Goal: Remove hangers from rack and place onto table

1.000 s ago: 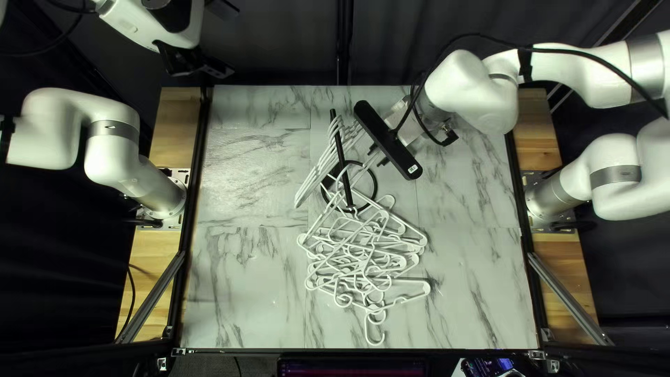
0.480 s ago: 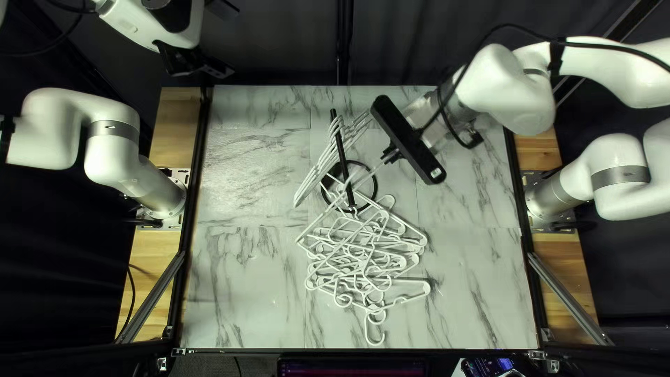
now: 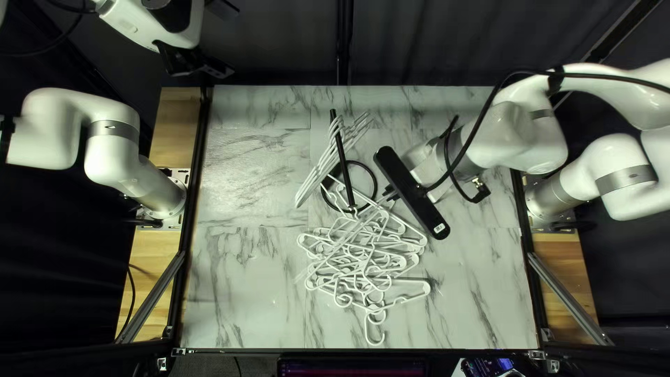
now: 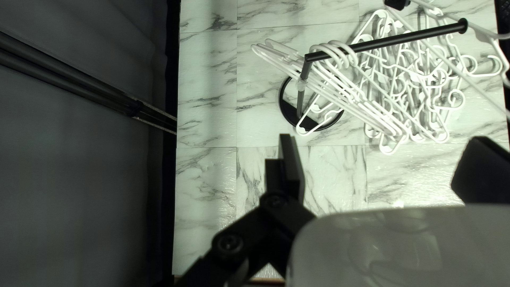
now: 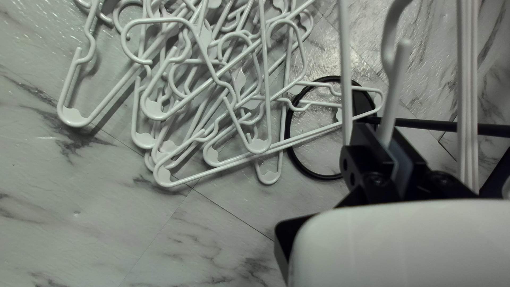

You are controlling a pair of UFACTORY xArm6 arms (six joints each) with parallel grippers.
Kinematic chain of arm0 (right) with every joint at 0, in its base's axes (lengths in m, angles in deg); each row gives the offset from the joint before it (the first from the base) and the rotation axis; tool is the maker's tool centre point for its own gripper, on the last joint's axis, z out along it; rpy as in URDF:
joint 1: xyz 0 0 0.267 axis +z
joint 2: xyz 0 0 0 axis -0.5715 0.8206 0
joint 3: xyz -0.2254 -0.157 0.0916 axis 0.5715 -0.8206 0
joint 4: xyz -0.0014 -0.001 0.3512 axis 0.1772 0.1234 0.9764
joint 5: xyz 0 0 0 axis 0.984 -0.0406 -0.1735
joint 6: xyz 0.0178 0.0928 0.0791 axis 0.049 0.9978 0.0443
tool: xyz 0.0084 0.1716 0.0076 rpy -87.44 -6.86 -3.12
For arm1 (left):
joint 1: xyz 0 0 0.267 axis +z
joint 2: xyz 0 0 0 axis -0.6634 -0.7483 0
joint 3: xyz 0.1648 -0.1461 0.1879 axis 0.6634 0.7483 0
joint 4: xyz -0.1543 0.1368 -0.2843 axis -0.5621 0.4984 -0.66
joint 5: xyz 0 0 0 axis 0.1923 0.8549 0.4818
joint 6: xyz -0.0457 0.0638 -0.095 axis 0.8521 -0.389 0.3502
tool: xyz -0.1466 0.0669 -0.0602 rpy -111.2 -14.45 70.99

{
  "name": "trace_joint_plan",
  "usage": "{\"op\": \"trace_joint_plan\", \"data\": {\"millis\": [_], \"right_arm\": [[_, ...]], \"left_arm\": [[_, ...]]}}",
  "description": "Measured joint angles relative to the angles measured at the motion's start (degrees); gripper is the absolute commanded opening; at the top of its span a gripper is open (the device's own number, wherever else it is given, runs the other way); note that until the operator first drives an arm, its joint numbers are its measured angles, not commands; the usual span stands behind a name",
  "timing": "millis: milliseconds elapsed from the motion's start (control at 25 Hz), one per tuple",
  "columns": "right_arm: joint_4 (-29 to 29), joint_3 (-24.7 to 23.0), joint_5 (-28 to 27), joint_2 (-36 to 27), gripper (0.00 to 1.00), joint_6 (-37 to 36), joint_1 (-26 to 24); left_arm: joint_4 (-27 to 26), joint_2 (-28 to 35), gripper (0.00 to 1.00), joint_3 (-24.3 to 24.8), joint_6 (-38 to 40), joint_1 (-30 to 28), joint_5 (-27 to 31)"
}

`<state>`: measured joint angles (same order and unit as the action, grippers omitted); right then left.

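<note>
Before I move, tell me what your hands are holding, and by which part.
My right hand holds a white notched hanger by one shoulder, near its outer end. My left hand holds nothing.

This looks like a robotics lab, or a workshop fitted out as one: two white jointed arms, the left arm (image 3: pixel 112 143) and the right arm (image 3: pixel 520 132), are mounted on metal base plates (image 3: pixel 183 178) at opposite sides of a marble-patterned desk (image 3: pixel 244 286). Wooden boards (image 3: pixel 155 283) and slanting metal struts (image 3: pixel 152 297) flank the desk, and a dark curtain (image 3: pixel 279 52) closes off its far side. A loose black cable (image 3: pixel 481 126) runs along the right arm, which carries a black camera bar (image 3: pixel 412 192), and a screen (image 3: pixel 352 368) sits just beyond the near edge.
</note>
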<state>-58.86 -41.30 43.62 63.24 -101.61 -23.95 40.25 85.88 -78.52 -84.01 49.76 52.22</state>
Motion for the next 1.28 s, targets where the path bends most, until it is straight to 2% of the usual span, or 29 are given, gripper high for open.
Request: {"op": "trace_joint_plan", "data": {"millis": [200, 400, 480, 560, 760, 840, 960, 1280], "right_arm": [[-2.1, 0.6, 0.0, 1.1, 0.0, 3.9, 2.3], [-9.4, 0.1, -2.3, 1.0, 0.0, 17.5, 7.7], [-14.9, 0.0, -4.1, 0.8, 0.0, 25.9, 10.8], [-23.1, 0.1, -6.2, 1.6, 0.0, 35.4, 14.3], [-44.0, 0.7, -11.5, 8.7, 0.0, 58.0, 22.3], [-48.0, 1.2, -13.9, 10.8, 0.0, 63.2, 24.7], [-49.9, 1.6, -15.1, 11.7, 0.0, 65.5, 25.8], [-50.0, 2.3, -15.4, 12.5, 0.0, 65.6, 26.1]], "left_arm": [[0.0, 0.0, 1.0, 0.0, 0.0, 0.0, 0.0], [0.0, 0.0, 1.0, 0.0, 0.0, 0.0, 0.0], [0.0, 0.0, 1.0, 0.0, 0.0, 0.0, 0.0], [0.0, 0.0, 1.0, 0.0, 0.0, 0.0, 0.0], [0.0, 0.0, 1.0, 0.0, 0.0, 0.0, 0.0], [0.0, 0.0, 1.0, 0.0, 0.0, 0.0, 0.0], [0.0, 0.0, 1.0, 0.0, 0.0, 0.0, 0.0], [0.0, 0.0, 1.0, 0.0, 0.0, 0.0, 0.0]]}}
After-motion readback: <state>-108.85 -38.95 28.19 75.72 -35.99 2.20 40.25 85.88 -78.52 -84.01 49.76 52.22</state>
